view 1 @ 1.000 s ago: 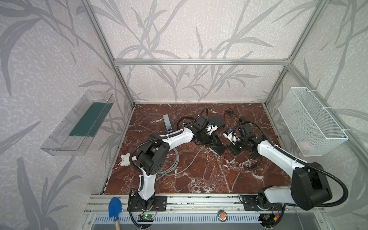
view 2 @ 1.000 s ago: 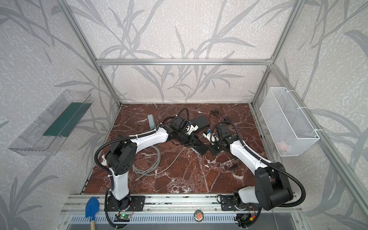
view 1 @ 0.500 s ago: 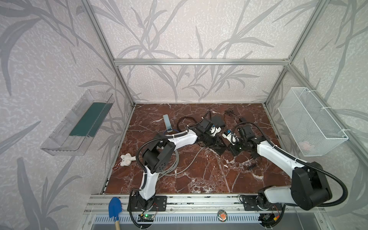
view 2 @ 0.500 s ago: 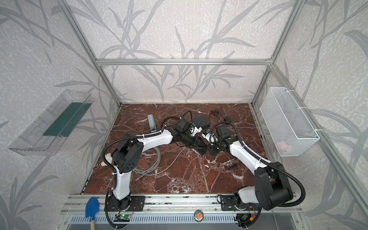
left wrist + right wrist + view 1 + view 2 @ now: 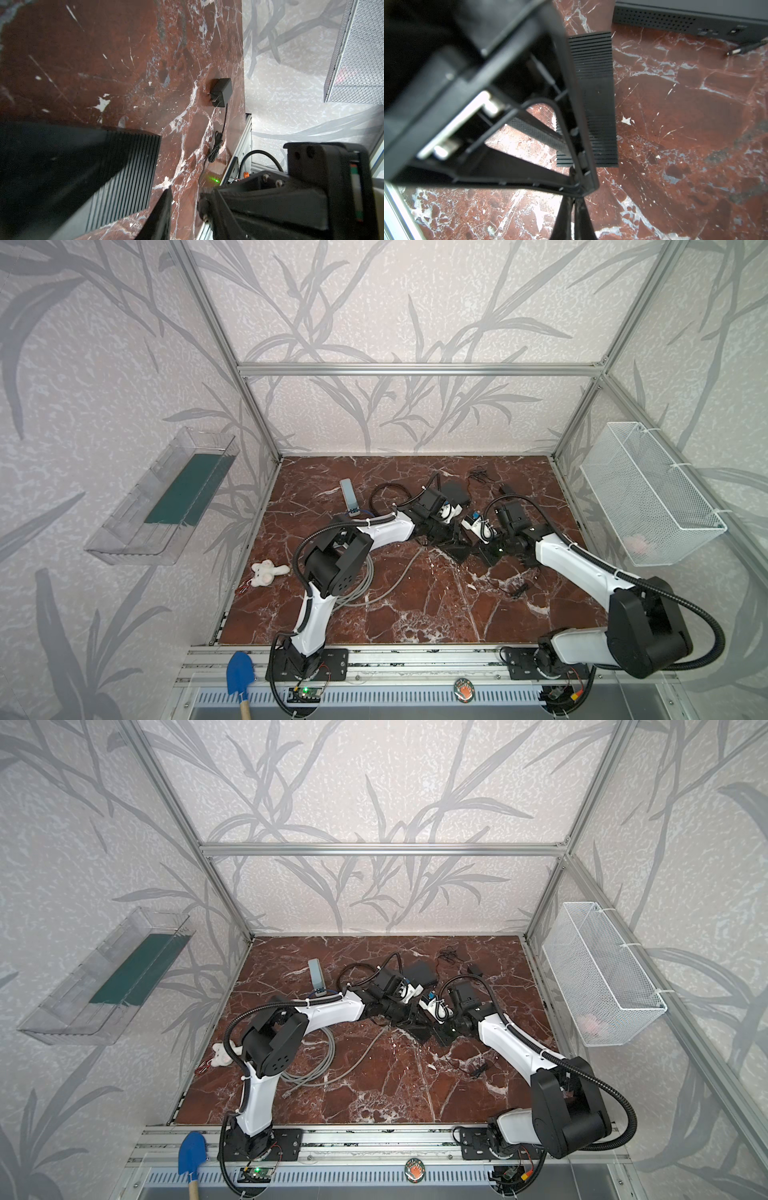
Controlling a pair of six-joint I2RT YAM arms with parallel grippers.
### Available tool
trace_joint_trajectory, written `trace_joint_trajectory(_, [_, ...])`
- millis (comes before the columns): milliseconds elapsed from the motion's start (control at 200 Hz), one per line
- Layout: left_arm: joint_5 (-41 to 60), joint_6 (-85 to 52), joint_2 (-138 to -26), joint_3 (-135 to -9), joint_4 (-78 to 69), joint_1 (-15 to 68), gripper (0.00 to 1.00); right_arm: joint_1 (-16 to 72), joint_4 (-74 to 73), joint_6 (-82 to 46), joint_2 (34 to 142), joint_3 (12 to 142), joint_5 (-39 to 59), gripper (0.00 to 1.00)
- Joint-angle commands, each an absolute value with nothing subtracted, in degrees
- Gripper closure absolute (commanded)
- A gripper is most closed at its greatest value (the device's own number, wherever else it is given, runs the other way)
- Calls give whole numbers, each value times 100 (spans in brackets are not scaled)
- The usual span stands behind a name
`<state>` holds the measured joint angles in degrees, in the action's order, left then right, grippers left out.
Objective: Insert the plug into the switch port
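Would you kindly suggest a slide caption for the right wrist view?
Shut right gripper over red marble tabletop; black cable plug lies unplugged near the black perforated switch box.

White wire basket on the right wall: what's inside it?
A pale pink item lies at the near end of the white wire basket. The mesh blurs it, so what it is cannot be told; nothing else shows inside.

Both top views: high over my base, angled down, whole marble floor (image 5: 415, 614) shared. My wrist cams sit close above that same floor.
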<state>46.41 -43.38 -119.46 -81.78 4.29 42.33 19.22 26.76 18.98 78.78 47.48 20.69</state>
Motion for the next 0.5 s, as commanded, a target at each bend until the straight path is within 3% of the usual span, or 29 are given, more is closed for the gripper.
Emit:
trace_joint_trajectory(0, [4723, -4507, -12053, -8310, 162, 4228, 69, 1944, 2681, 1997, 7943, 4803, 2131, 98])
trace_joint_trajectory(270, [4843, -4632, -12044, -8289, 26, 4228, 86, 1937, 2427, 1924, 8028, 4806, 2128, 98])
trace_joint_trajectory(495, [4773, -4606, -11958, -8199, 95, 4219, 89, 1942, 2180, 1790, 7941, 4628, 2114, 95])
